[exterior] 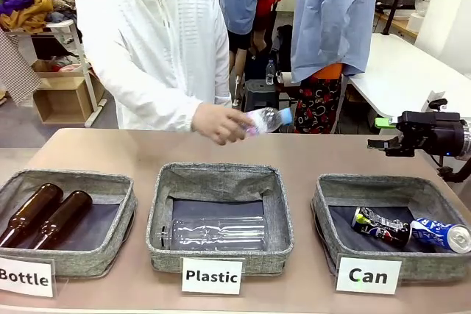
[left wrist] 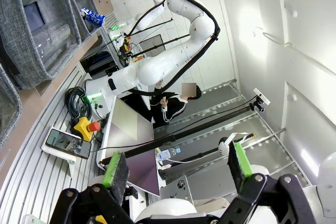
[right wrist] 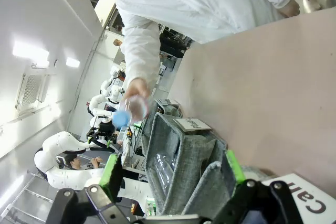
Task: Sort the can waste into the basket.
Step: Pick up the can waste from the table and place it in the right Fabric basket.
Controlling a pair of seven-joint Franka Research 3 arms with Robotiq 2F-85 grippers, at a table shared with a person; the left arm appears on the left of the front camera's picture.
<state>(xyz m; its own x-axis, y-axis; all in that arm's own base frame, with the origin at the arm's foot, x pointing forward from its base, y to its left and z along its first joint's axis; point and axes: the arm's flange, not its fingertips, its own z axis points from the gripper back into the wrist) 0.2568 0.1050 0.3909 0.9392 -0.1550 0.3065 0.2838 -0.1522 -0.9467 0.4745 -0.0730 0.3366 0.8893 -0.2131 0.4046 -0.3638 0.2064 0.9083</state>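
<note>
The "Can" basket [exterior: 333, 207] stands at the right of the table front, behind its white card [exterior: 368, 276]. Inside it lie the black can [exterior: 381, 226] and, touching it on the right, the blue can [exterior: 440, 234]. My right gripper [exterior: 377, 134] hovers open and empty above the basket's far right corner; in the right wrist view its green pads [right wrist: 111, 170] stand wide apart. In the left wrist view, my left gripper [left wrist: 177, 165] is open and empty, away from the table, with the blue can [left wrist: 93, 17] far off at the top left.
A person across the table holds a clear plastic bottle [exterior: 266, 119] with a blue cap above the middle "Plastic" basket [exterior: 221, 178], which holds another clear bottle [exterior: 217, 233]. The "Bottle" basket [exterior: 110, 182] at left holds two brown bottles [exterior: 44, 215].
</note>
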